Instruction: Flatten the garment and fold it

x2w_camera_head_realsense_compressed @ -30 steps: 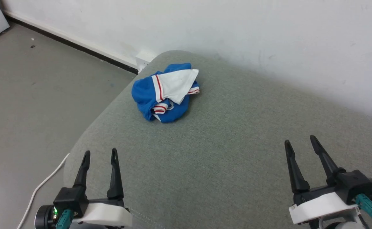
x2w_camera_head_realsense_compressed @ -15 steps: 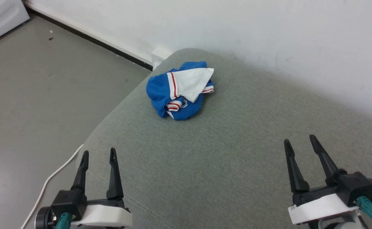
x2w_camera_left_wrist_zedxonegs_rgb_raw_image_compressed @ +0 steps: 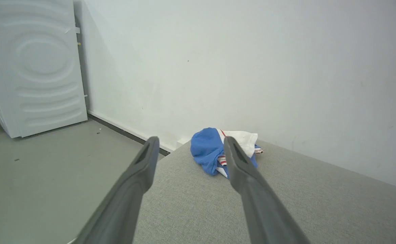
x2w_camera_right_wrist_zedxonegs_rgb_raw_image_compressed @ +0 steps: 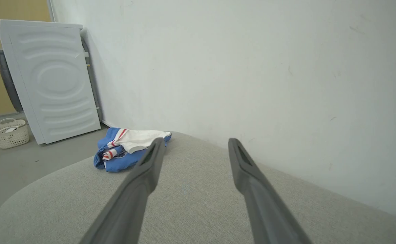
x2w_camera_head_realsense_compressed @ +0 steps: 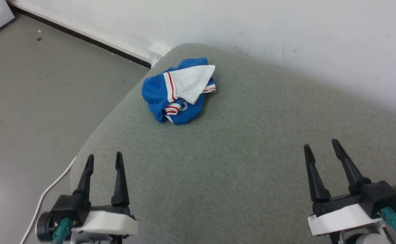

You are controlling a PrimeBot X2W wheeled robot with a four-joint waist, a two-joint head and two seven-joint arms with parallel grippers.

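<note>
The garment (x2w_camera_head_realsense_compressed: 177, 91) is a crumpled blue bundle with a white sleeve and red-striped trim on top, lying near the far left corner of a grey-green padded surface (x2w_camera_head_realsense_compressed: 245, 162). The same garment (x2w_camera_left_wrist_zedxonegs_rgb_raw_image_compressed: 211, 149) lies beyond my left fingers, and the garment (x2w_camera_right_wrist_zedxonegs_rgb_raw_image_compressed: 123, 149) sits to the left of my right fingers. My left gripper (x2w_camera_head_realsense_compressed: 103, 161) hovers open at the near left edge, well short of the garment. At the near right my right gripper (x2w_camera_head_realsense_compressed: 321, 146) is open and empty too.
A white wall (x2w_camera_head_realsense_compressed: 286, 34) runs along the back of the padded surface. Grey floor (x2w_camera_head_realsense_compressed: 32, 101) lies to the left, with a white cable (x2w_camera_head_realsense_compressed: 45, 196) trailing on it. A white appliance (x2w_camera_right_wrist_zedxonegs_rgb_raw_image_compressed: 55, 84) and a small basket (x2w_camera_right_wrist_zedxonegs_rgb_raw_image_compressed: 8, 132) stand further left.
The whole head picture has shifted, so the camera has moved. Both grippers stay open and the garment lies as before.
</note>
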